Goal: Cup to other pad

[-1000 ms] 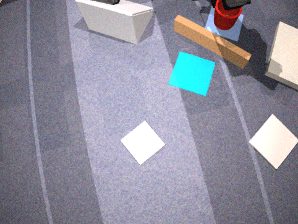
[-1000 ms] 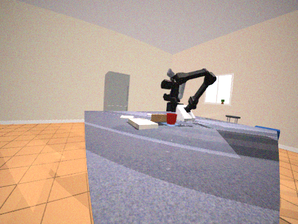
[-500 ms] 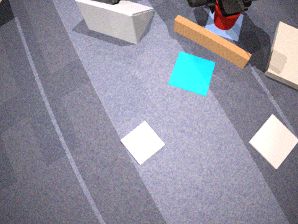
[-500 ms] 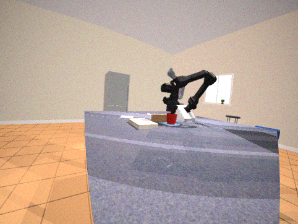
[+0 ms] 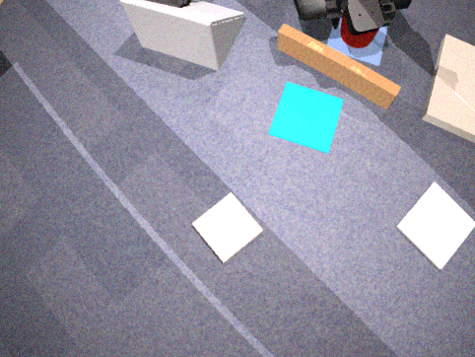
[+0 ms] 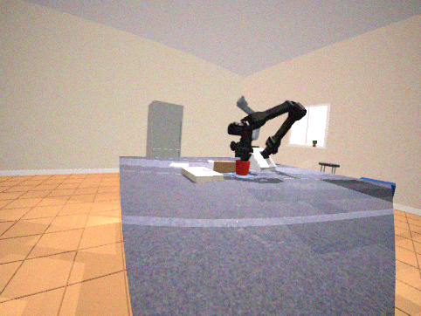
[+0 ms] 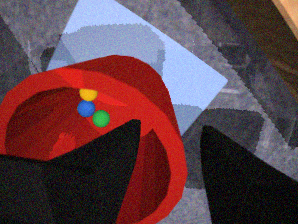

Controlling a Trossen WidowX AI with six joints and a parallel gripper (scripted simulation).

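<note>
End effector (image 7: pixel 170 126) partly open, not clamped on anything. Fingers straddle the red cup's (image 7: pixel 150 85) wall: one finger (image 7: pixel 100 170) inside the rim, the other outside with a visible gap to the wall. Cup sits upright on the light-blue pad (image 7: pixel 125 35) on the desk (image 5: pixel 148 148), behind the wooden block (image 5: pixel 340 66). Yellow (image 7: pixel 88 94), blue (image 7: pixel 85 108) and green (image 7: pixel 101 118) marbles inside. Cyan pad (image 5: pixel 306 116) on the block's other side.
</note>
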